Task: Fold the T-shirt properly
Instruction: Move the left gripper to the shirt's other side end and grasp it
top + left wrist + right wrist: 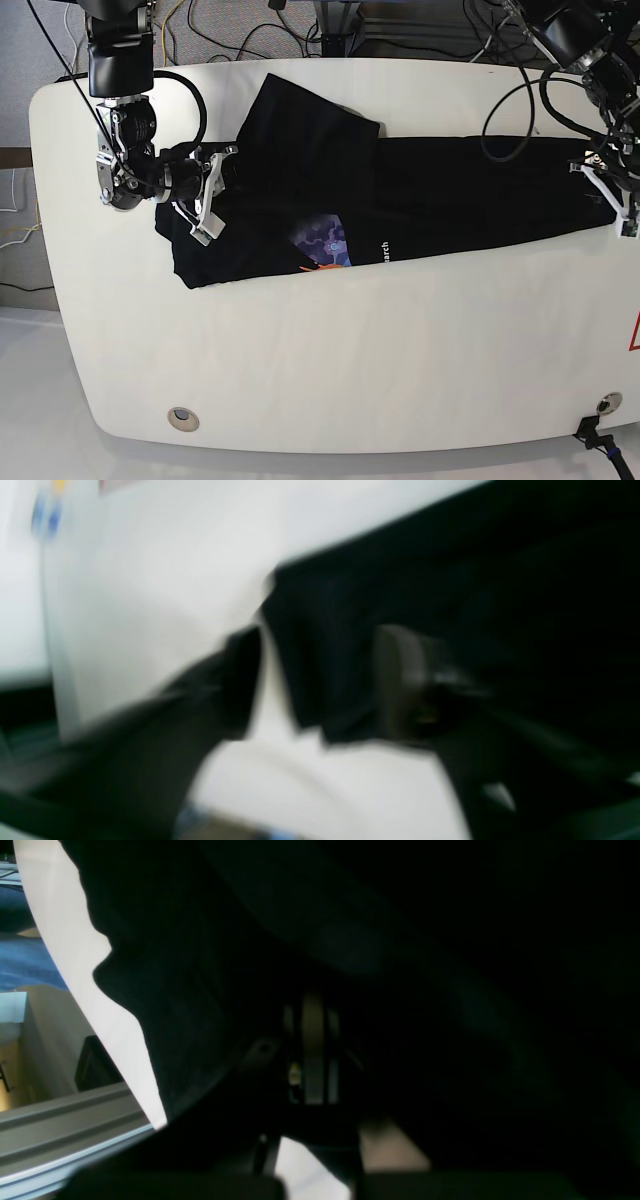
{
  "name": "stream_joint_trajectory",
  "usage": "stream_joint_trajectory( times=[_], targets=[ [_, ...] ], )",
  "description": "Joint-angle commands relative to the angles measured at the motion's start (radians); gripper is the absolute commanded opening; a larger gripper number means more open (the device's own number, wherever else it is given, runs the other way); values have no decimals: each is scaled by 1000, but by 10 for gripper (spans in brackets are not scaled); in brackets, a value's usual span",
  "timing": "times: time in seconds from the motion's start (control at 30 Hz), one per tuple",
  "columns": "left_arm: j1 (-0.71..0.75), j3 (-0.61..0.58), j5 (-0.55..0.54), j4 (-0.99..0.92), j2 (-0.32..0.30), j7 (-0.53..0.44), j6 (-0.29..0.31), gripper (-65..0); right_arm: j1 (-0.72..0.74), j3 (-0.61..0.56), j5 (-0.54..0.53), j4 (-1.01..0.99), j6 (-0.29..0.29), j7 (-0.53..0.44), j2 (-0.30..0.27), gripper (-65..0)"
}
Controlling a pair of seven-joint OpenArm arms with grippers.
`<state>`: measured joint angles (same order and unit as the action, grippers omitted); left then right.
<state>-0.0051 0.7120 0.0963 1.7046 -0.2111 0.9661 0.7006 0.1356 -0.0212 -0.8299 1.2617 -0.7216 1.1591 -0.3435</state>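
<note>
The black T-shirt [440, 190] lies stretched across the white table [350, 360], with a purple-blue and orange print [325, 245] showing at a fold near the middle. My right gripper [205, 195] rests on the shirt's left end. In the right wrist view the right gripper [312, 1040] is shut, with dark T-shirt [200, 965] cloth gathered around it. My left gripper [608, 200] is at the shirt's right end. The blurred left wrist view shows the left gripper [320, 680] with its fingers [400, 680] apart and the T-shirt's end lying on the table below them.
Cables [500, 90] trail over the table's back edge by both arm bases. A round hole [181, 417] sits near the front left corner, a red mark [635, 330] at the right edge. An aluminium rail [60, 1130] runs beside the table.
</note>
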Motion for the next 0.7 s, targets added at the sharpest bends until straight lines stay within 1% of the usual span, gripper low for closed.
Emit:
stream_joint_trajectory(
  times=[0.0,0.03,0.07,0.2,0.37,0.47,0.57,0.67],
  targets=[
    [-34,77,-71,16,-31,67,-2,-188,2,-1,100,-1,23,52,-16,-650],
    [-37,105,-99,16,-58,110,-2,-174,2,-1,100,-1,23,52,-16,-650],
    [-43,123,-131,10,-89,149,-2,-174,2,-1,100,-1,23,52,-16,-650],
    [-45,185,-272,-84,-159,216,-2,-171,2,-1,100,-3,23,51,-15,-650],
    [-45,205,-435,-323,-251,228,-2,-136,2,-1,100,-3,23,51,-15,-650],
    [-45,186,-534,-420,-274,227,-2,-135,2,-1,100,-3,23,51,-15,-650],
    [-45,107,-620,-440,-287,221,-2,-135,0,-1,100,-3,23,51,-15,-650],
    [-45,38,-660,-441,-287,189,-2,-135,0,-1,100,-3,23,49,-15,-650]
  ],
)
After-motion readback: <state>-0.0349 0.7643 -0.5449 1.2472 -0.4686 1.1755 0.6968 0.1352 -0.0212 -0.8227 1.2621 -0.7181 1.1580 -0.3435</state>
